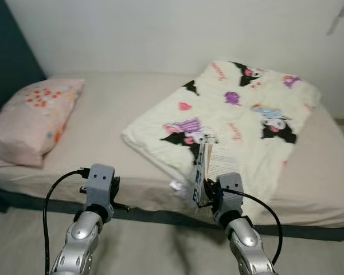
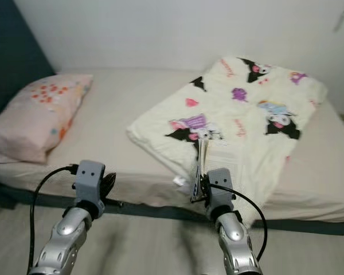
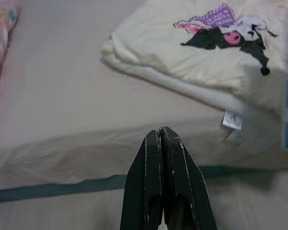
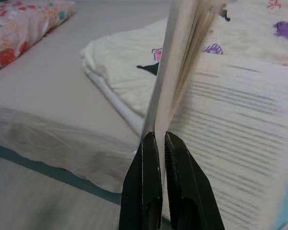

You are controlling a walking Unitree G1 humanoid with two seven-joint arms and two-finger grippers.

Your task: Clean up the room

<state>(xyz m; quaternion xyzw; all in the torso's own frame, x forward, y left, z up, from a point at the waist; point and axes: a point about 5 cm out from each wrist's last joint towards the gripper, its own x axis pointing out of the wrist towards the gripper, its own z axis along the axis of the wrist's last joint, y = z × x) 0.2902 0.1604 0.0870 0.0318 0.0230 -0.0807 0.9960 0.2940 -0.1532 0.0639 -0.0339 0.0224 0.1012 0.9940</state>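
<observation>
A book [image 1: 199,166] stands upright on its edge in front of me, its pages [image 4: 240,143] fanning open to one side. My right gripper [image 4: 159,139] is shut on the book's lower edge, in front of the bed's near side. My left gripper [image 3: 160,136] is shut with nothing in it, held low before the bed's front edge. A cream blanket [image 1: 241,120] printed with cartoon figures lies folded on the bed [image 1: 114,120], just behind the book. A pink flowered pillow [image 1: 34,117] rests at the bed's left end.
The bed's dark base [image 1: 155,215] runs along the floor just ahead of both arms. A pale wall [image 1: 178,34] stands behind the bed and a dark headboard [image 1: 8,63] at the left. Grey floor [image 1: 160,246] lies under my arms.
</observation>
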